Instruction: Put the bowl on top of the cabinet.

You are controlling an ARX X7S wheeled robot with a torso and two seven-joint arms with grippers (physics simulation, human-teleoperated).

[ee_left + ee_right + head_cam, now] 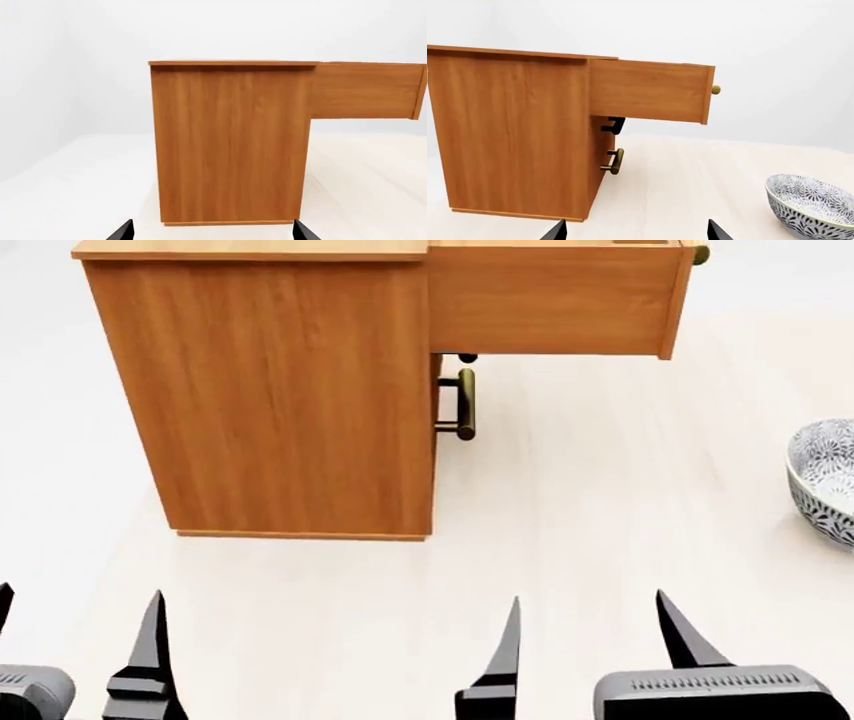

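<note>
Orange-brown wood-grain cabinet (267,390), boxy and flat-topped, standing on the pale, faintly streaked floor (561,540) with its top drawer (554,300) pulled out, brass knob (715,90) on the front and a brass bar handle (463,405) lower down. Round, deep white bowl (825,478), densely patterned in dark grey-blue leaves inside and out, resting on the floor well apart from the cabinet, off toward the right side. Left gripper (74,640) and right gripper (594,640) both low in the head view with pointed black fingers spread apart, holding nothing.
</note>
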